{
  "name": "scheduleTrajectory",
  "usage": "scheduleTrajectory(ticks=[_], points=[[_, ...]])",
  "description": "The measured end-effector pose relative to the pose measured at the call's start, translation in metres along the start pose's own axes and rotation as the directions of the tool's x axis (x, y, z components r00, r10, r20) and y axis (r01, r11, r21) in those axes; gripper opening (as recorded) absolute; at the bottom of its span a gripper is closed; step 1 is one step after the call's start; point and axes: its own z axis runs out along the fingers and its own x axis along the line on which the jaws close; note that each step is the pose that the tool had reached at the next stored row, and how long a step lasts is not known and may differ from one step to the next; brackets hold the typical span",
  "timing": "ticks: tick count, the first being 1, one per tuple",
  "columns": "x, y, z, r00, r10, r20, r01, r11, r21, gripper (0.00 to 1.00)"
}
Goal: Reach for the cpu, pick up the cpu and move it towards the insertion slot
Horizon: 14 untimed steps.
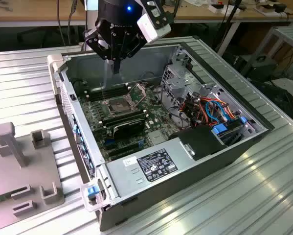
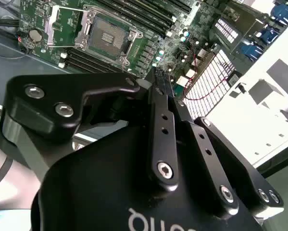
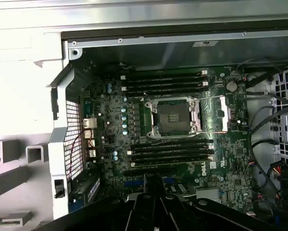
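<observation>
Exterior view shows my black two-fingered claw (image 1: 116,67) hanging inside the open grey metal computer case (image 1: 78,142). It is raised clear of the insertion slot (image 1: 118,104), a square silver-framed socket on the green circuit board, and sits a little to one side of it, touching nothing there. The socket's hinged metal flap (image 1: 138,93) stands tipped up beside it. In both wrist views the slot's dark centre (image 3: 175,118) lies bare, so the cpu, the thin pale square plate I'm after, isn't seated there.

In the second wrist view the claw (image 2: 159,79) looks drawn together to a single narrow tip. I can't tell whether the plate is nipped edge-on inside that tip, because the black linkage hides the spot.

I judge the cpu to be light and rigid but easily damaged. Its top would be smooth and slippery, and the contact face underneath shouldn't be touched or scraped. The sound hold would be on two opposite edges with gentle pressure, keeping the plate level with the slot. Long black memory slots (image 3: 165,79) flank the slot on two sides, which leaves little room for a tilted approach.
</observation>
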Motion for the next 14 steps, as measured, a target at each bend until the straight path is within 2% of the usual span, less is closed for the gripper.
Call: scheduleTrajectory(ticks=[3,14], points=[[0.0002,0.0000,0.0000,1.0000,0.000,0.0001,0.000,1.0000,-0.0001,0.11],[0.0172,-0.0013,-0.0004,1.0000,0.000,0.0001,0.000,1.0000,0.0000,0.11]])
